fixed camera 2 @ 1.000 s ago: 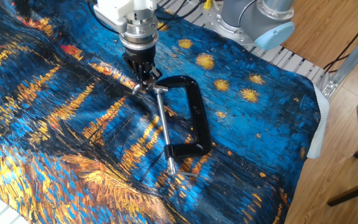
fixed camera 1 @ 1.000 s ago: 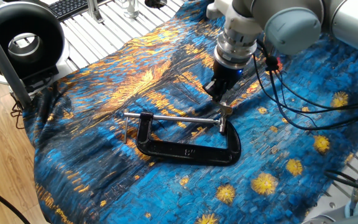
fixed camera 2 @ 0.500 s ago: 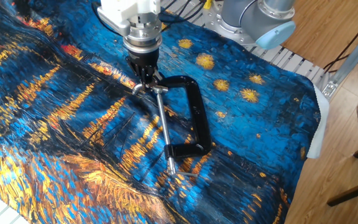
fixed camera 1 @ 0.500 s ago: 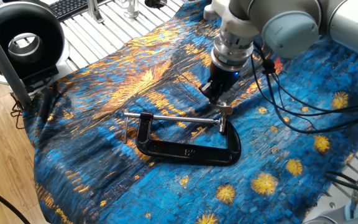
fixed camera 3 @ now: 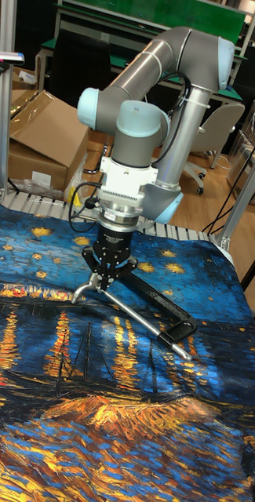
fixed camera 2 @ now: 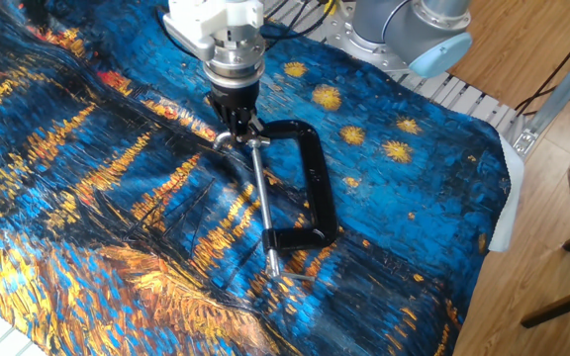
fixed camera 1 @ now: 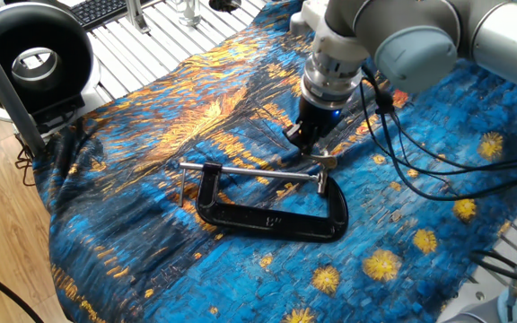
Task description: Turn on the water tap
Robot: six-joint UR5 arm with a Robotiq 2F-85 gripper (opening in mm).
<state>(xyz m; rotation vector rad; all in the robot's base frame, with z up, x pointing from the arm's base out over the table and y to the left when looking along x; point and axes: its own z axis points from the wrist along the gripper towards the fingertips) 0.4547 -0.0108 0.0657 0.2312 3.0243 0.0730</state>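
Gripper pinched on water tap, fingers straddling its crossbar | tap at 12 o'clock end of long screw | clamp flat on blue-and-gold cloth, frame toward 3 o'clock

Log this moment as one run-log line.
stage: turning tap | hand: at the tap handle, grip unclear | clamp: flat on the blue cloth | screw: lying level
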